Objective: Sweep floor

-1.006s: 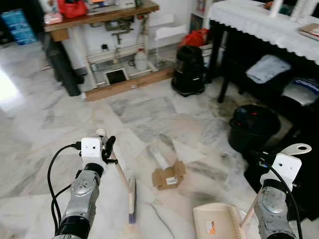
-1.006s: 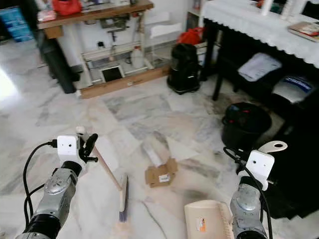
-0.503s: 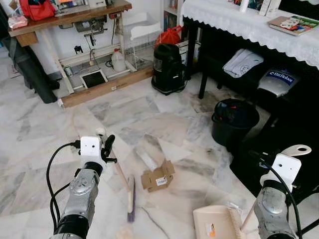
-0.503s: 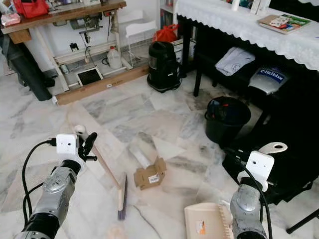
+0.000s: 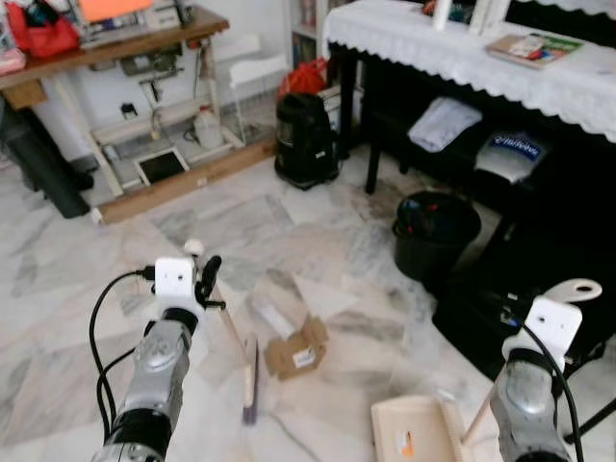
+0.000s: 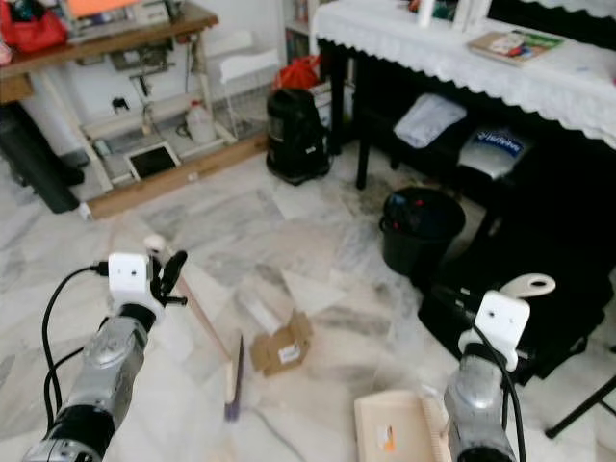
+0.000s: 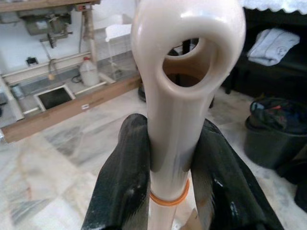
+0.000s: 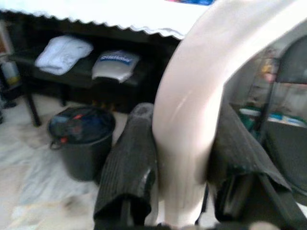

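A: Left side first. What is held?

B: The broom handle (image 7: 184, 96) is clamped between the two black fingers (image 7: 125, 177) of the left gripper (image 5: 204, 282); the looped top end with its hole is seen just past the fingertips in the left wrist view. The stick is slanted down and toward the right, and the broom head (image 5: 250, 378) is rested on the marble floor (image 5: 87, 260).

A: Right side?

B: The right gripper (image 8: 177, 158) is closed on the cream dustpan handle (image 8: 192, 120), a finger pressed on each side. The dustpan (image 5: 414, 433) is seen low by the right arm, its tray on or just above the floor; contact cannot be confirmed, the frame is soft there.

A: Debris?

B: A flattened cardboard box (image 5: 296, 348) is lain on the floor just beside the broom head, on its right. A pale, clear-looking wrapper (image 5: 272, 315) is placed right behind the box.

A: Surroundings?

B: A black bucket (image 5: 435, 231) is stood beside a table with a white cloth (image 5: 462, 58). A black vacuum-like canister (image 5: 303, 140) is set farther back, near a wooden workbench (image 5: 106, 48).
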Motion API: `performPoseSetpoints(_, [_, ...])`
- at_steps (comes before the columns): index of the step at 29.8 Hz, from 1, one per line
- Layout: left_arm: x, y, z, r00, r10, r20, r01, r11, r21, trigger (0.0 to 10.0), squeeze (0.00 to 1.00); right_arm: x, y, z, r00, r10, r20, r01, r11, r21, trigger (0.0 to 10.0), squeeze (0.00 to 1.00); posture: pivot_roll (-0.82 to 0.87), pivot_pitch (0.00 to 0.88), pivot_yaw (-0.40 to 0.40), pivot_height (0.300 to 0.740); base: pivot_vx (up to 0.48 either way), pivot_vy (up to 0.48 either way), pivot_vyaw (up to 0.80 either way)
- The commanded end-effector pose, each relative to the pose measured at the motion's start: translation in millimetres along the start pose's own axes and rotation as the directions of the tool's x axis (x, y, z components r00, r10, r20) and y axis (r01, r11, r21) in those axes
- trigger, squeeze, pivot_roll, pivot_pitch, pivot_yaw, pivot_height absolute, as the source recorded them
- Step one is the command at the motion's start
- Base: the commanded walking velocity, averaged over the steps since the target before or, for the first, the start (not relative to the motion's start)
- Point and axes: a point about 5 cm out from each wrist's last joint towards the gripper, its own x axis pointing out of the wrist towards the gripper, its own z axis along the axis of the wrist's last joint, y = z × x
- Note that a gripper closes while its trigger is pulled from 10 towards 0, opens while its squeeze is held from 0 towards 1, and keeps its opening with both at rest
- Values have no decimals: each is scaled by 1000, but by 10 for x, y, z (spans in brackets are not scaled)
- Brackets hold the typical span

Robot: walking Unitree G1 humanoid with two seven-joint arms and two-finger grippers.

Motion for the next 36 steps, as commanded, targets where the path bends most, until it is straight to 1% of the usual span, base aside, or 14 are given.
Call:
performPoseSetpoints(1, [29,35,70,999,-3,32,2,1000,27,10000,0,41,3,81,999,2,34,-2,1000,4,10000,0,-62,0,51,740,0,0,-788])
performPoseSetpoints(20, [26,61,52,1000,0,24,-1,999,43,10000,0,37,21,93,999,14,45,-14,1000,3,10000,0,-69,0,56,740,0,0,-768])
performPoseSetpoints(30, [18,133,47,1000,27,15,-28,998,63,10000,0,44,18,106,999,15,52,-15,1000,-1,10000,0,-65,0,51,740,0,0,0])
performPoseSetpoints(36, [28,129,67,999,28,23,-29,998,63,10000,0,37,-3,93,999,8,49,-8,1000,-5,10000,0,-61,0,52,740,0,0,0])
